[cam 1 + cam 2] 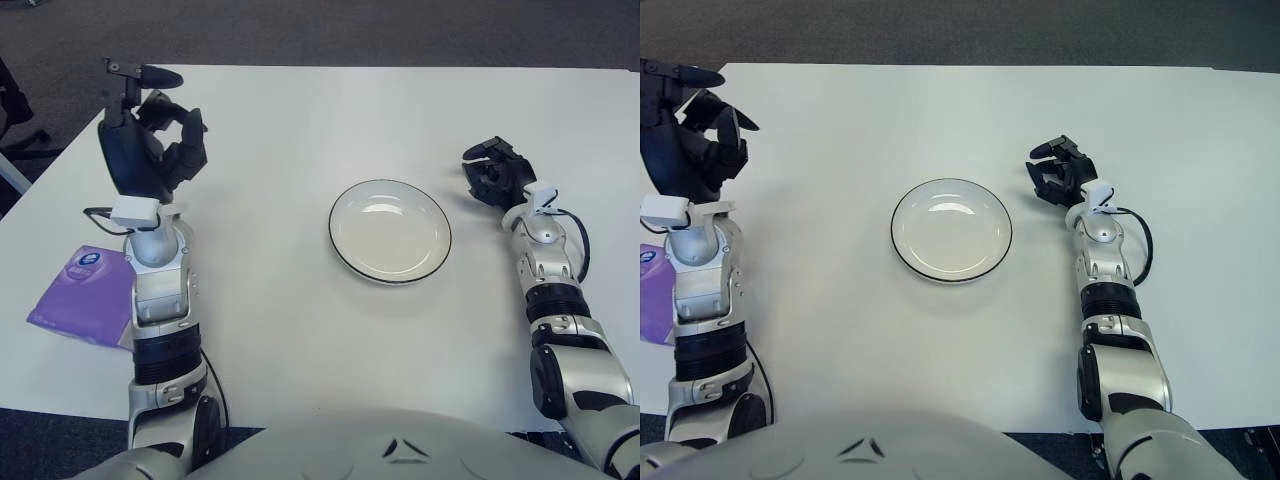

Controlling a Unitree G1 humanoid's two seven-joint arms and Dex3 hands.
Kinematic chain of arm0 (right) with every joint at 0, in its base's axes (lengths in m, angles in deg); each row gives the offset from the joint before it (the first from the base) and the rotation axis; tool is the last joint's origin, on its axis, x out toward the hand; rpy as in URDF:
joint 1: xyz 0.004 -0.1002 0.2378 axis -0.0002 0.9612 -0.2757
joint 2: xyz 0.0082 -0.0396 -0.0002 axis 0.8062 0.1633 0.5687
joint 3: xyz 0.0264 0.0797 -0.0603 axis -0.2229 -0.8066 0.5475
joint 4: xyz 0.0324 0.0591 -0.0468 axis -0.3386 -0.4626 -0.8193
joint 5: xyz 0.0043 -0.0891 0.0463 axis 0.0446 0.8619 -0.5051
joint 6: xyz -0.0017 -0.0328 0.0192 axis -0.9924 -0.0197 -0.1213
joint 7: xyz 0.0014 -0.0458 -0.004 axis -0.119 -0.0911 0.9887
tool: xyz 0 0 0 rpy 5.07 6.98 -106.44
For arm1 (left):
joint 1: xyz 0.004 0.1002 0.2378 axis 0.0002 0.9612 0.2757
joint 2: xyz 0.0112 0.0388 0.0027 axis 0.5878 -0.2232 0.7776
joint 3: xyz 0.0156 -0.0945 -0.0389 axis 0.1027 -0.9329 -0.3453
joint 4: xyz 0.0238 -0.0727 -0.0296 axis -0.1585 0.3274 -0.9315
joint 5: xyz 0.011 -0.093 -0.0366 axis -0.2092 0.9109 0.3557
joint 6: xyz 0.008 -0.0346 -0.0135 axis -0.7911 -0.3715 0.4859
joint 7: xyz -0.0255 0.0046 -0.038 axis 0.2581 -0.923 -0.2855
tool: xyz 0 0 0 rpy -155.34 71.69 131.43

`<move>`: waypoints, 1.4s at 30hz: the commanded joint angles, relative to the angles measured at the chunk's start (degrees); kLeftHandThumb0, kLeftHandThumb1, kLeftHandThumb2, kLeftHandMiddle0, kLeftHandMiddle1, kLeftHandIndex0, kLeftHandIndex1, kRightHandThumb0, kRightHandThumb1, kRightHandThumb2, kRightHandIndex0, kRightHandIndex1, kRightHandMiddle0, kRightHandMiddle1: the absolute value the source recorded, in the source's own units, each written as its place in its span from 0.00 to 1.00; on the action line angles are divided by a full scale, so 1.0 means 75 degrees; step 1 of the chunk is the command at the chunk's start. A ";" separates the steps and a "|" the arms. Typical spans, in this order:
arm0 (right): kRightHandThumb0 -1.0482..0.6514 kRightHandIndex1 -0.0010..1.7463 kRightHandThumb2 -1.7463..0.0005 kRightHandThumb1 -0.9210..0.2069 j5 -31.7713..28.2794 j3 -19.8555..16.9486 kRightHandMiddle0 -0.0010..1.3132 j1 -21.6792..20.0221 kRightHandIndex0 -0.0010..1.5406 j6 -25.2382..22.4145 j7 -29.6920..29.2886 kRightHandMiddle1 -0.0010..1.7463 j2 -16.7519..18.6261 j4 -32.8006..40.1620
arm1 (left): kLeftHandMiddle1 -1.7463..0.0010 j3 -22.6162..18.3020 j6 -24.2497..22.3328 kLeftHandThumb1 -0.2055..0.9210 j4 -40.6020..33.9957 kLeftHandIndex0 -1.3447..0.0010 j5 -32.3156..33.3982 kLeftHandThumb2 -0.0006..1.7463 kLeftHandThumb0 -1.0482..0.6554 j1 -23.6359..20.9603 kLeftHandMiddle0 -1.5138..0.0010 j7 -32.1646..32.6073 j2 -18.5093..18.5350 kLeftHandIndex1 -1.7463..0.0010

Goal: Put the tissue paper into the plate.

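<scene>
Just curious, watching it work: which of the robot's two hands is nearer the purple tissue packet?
The left hand, raised with fingers curled at the table's left side, above the tissue packet. The right hand shows beyond the plate, on its right.

The left hand (148, 140) is raised upright on a bent forearm, its fingers loosely curled and holding nothing. The right hand (495, 174) sits low at the end of its outstretched arm, fingers curled inward.
</scene>
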State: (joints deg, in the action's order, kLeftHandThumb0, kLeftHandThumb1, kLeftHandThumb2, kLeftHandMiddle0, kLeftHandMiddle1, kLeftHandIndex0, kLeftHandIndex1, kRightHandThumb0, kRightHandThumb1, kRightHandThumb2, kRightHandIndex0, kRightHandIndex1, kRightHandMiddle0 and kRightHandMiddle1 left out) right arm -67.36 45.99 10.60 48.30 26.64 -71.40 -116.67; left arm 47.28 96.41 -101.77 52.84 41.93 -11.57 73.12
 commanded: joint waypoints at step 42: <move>0.61 0.80 0.64 0.20 0.0308 0.0515 0.30 -0.1586 0.40 -0.0101 0.0389 0.83 0.0654 -0.2924 | 0.00 -0.0453 -0.0189 1.00 -0.2500 0.72 -0.1293 0.20 0.41 0.2247 0.48 0.1215 -0.0937 0.11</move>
State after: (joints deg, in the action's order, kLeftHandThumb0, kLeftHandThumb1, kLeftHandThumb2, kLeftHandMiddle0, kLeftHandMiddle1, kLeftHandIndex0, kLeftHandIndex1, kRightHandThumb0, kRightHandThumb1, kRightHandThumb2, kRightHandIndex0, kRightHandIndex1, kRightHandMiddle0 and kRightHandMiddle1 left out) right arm -67.27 47.74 -2.39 50.32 28.24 -68.51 -133.41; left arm 43.03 95.52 -119.68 45.48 49.15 -4.29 72.24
